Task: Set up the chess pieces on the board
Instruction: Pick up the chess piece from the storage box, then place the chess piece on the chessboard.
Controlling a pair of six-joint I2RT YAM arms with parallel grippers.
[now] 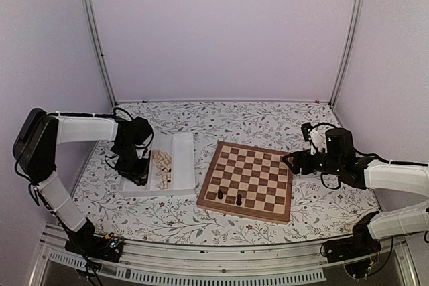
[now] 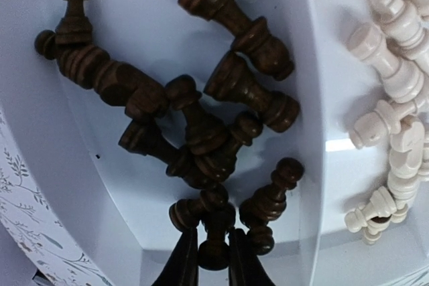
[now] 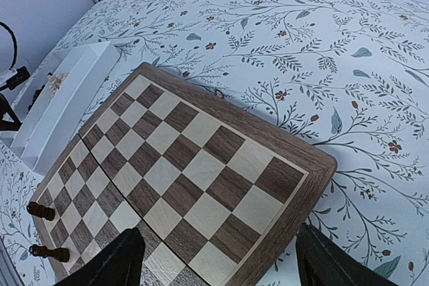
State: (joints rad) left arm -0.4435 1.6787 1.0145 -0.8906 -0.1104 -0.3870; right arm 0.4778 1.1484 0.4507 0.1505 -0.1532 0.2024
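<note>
The step in hand is picking up. The left gripper (image 2: 213, 238) is reaching down into the left compartment of the white tray (image 1: 182, 140). Its two fingers (image 2: 184, 262) are pressing on both sides of one dark piece (image 2: 215, 254), so it is gripping this piece.

Next, I think, a straight lift is needed, because the other dark pieces (image 2: 201, 132) are lying in a heap against it and could be dragged along. After that comes a carry to the board (image 1: 255, 172), which is lying on the tabletop (image 1: 268, 122) just right of the tray.

The middle compartment is holding only pale pieces (image 1: 161, 169), lying on their sides. On the board only two dark pieces (image 1: 220, 193) are standing, at its near edge.

The right gripper (image 3: 218, 246) is hanging wide open and empty at the board's right side.
</note>
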